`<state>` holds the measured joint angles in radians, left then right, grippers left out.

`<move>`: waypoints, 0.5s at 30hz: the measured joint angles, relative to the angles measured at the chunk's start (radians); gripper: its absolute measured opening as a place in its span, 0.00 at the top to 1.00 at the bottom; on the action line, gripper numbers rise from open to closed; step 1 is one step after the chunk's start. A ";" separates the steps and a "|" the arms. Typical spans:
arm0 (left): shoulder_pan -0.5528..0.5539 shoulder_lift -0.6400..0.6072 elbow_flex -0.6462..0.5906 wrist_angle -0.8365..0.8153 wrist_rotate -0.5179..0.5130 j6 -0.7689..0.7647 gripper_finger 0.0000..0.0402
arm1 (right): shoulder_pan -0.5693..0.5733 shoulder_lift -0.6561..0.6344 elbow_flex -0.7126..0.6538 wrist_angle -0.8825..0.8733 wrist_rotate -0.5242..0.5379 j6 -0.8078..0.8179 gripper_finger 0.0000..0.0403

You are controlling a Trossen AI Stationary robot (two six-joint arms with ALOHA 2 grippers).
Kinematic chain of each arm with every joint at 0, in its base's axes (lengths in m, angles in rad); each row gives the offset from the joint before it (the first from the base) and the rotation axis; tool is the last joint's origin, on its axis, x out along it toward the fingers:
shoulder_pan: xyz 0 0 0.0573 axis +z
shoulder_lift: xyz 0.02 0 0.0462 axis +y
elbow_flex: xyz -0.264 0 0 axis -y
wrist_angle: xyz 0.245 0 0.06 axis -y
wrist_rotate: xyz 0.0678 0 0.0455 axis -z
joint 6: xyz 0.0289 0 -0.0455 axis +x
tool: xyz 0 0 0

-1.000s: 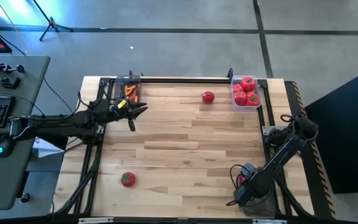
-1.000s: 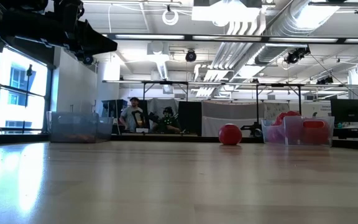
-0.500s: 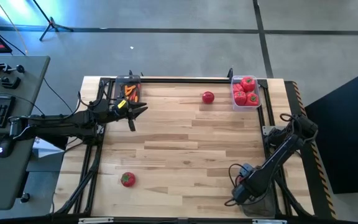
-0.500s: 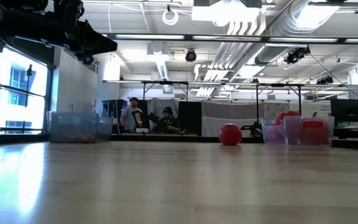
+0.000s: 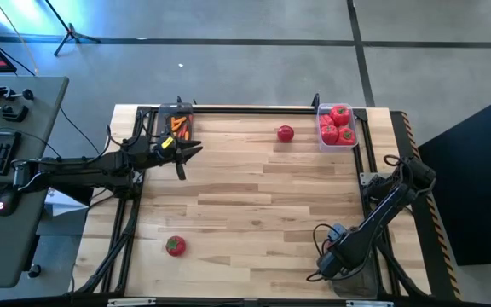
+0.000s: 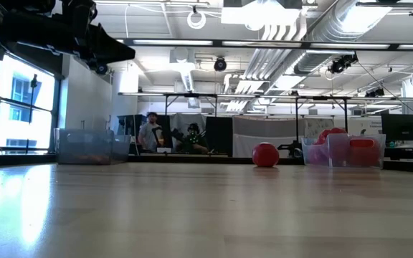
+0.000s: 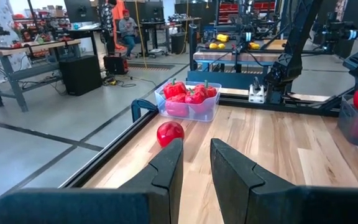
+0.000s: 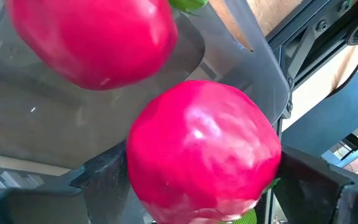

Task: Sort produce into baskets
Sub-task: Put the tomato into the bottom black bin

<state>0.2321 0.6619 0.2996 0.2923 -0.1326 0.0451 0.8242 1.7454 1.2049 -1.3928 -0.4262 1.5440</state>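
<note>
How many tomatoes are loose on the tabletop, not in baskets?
2. The far tomato lies by the far edge, just left of the basket holding red produce. The near tomato lies toward the front-left corner. The arms could hide more.

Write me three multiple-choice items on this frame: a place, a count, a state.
1. The carrot tub stands at the table's: A far left corner; B far right corner; C middle.
2. Red pieces lying loose on the wood: A none; B two; C five.
3. The right gripper is: A shut empty; B holding a carrot; C holding a red tomato.
Key: A, the high view shows it by the left arm; B, one near the red-filled tub, one at the near left; C, the right wrist view shows it between the fingers.
</note>
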 joint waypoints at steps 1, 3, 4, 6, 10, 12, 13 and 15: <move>0.000 0.000 0.000 -0.001 0.000 0.000 0.83 | 0.000 0.000 0.000 0.000 -0.001 0.000 0.19; 0.000 0.000 0.000 -0.005 0.000 -0.004 0.83 | 0.000 0.000 0.000 0.000 -0.006 0.000 0.19; 0.000 0.000 0.000 -0.007 0.000 -0.006 0.83 | 0.000 0.000 0.000 0.000 -0.009 0.000 0.19; 0.000 0.000 0.000 -0.009 0.000 -0.007 0.83 | 0.000 0.000 0.000 0.003 -0.010 -0.016 0.19; 0.000 0.000 0.000 -0.009 0.007 -0.007 0.83 | 0.013 0.000 0.000 0.025 -0.010 -0.090 0.19; 0.000 0.000 0.000 -0.009 0.020 -0.007 0.83 | 0.024 0.000 0.000 0.040 -0.001 -0.130 0.18; 0.000 0.000 0.000 -0.009 0.021 -0.007 0.83 | 0.028 0.000 0.000 0.043 0.007 -0.144 0.18; 0.000 0.000 0.000 -0.008 0.022 -0.007 0.83 | 0.034 0.000 0.000 0.041 0.020 -0.164 0.18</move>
<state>0.2321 0.6621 0.2996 0.2840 -0.1104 0.0383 0.8585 1.7454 1.2049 -1.3521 -0.4060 1.3802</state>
